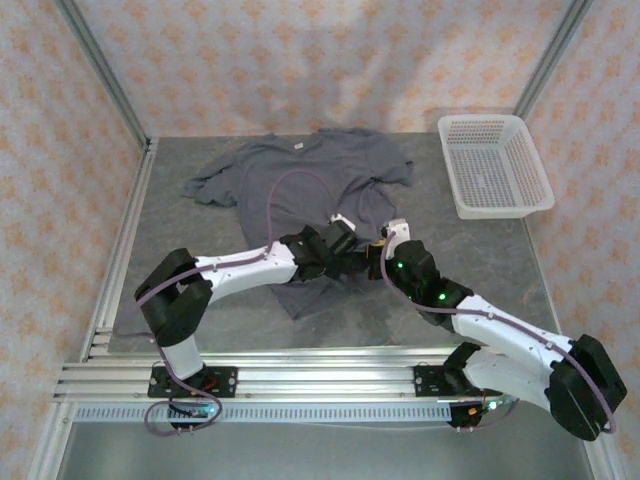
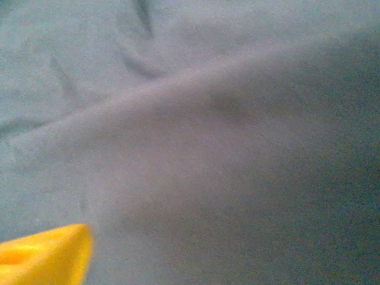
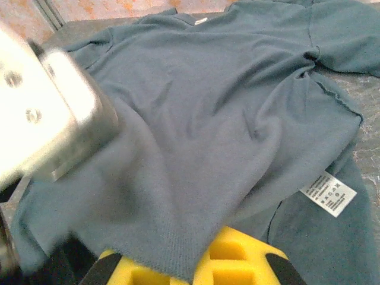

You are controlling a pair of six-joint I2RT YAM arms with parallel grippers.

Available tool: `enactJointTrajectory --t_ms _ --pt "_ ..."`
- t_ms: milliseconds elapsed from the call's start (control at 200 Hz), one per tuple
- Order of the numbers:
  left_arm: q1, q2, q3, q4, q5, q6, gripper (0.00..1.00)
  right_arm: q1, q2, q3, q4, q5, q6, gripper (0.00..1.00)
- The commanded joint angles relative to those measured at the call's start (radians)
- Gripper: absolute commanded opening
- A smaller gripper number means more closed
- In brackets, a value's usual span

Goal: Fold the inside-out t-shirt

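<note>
The dark slate-grey t-shirt (image 1: 300,185) lies spread on the grey table (image 1: 480,260), collar at the far side, seams and a white care label (image 3: 328,193) showing. Both grippers meet at its near right hem. My right gripper (image 3: 193,273) has its yellow fingers (image 3: 249,261) close together with a fold of the hem between them, lifted off the table. My left gripper (image 1: 345,240) sits just to the left, open and raised off the table. In the left wrist view one yellow fingertip (image 2: 41,258) shows at the lower left against cloth (image 2: 196,136); its other finger is hidden.
A white mesh basket (image 1: 495,165) stands at the back right. Patterned walls close in the back and both sides. An aluminium rail (image 1: 300,380) runs along the near edge. The left gripper's pale body (image 3: 41,113) sits close to the right gripper.
</note>
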Motion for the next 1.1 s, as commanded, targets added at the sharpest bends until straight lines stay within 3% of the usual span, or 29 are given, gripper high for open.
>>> enactJointTrajectory --t_ms 0,40,80,190,265,365,450,540,610,716,801,861,936,1096 --pt "0.029 -0.115 -0.018 0.063 0.062 -0.051 0.0 0.004 -0.011 0.007 -0.035 0.066 0.009 0.16" --pt "0.033 -0.166 -0.017 0.065 0.188 -0.042 0.0 0.004 -0.02 0.014 -0.059 0.09 0.008 0.31" --pt "0.04 -0.201 -0.002 0.041 0.291 -0.05 0.0 0.005 -0.037 0.016 -0.073 0.076 0.007 0.39" --pt "0.056 -0.186 0.104 -0.155 0.402 -0.056 0.0 0.055 -0.093 -0.088 0.072 -0.038 0.043 0.43" --pt "0.056 -0.177 0.113 -0.202 0.401 -0.05 0.0 0.179 -0.089 -0.154 0.187 0.022 0.009 0.43" --pt "0.059 -0.182 0.109 -0.212 0.415 -0.055 0.0 0.274 -0.022 -0.151 0.277 0.078 0.0 0.34" --pt "0.06 -0.193 0.111 -0.211 0.448 -0.064 0.0 0.278 0.091 -0.143 0.399 0.079 -0.025 0.17" --pt "0.066 -0.215 0.113 -0.201 0.5 -0.069 0.0 0.276 0.299 -0.132 0.582 0.135 -0.156 0.01" --pt "0.075 -0.227 0.125 -0.212 0.536 -0.065 0.0 0.242 0.487 -0.104 0.73 0.162 -0.252 0.0" --pt "0.091 -0.246 0.16 -0.259 0.583 -0.065 0.0 0.17 0.693 -0.021 0.88 0.09 -0.329 0.0" --pt "0.105 -0.261 0.187 -0.295 0.633 -0.058 0.0 0.118 0.802 0.041 0.983 0.146 -0.427 0.0" --pt "0.111 -0.267 0.207 -0.34 0.628 -0.042 0.0 0.059 0.813 0.061 1.026 0.141 -0.443 0.0" --pt "0.115 -0.277 0.228 -0.384 0.62 -0.028 0.0 -0.018 0.774 0.099 0.952 0.076 -0.451 0.0" --pt "0.117 -0.288 0.312 -0.379 0.798 -0.048 0.0 -0.111 0.725 0.165 0.849 0.034 -0.36 0.0"
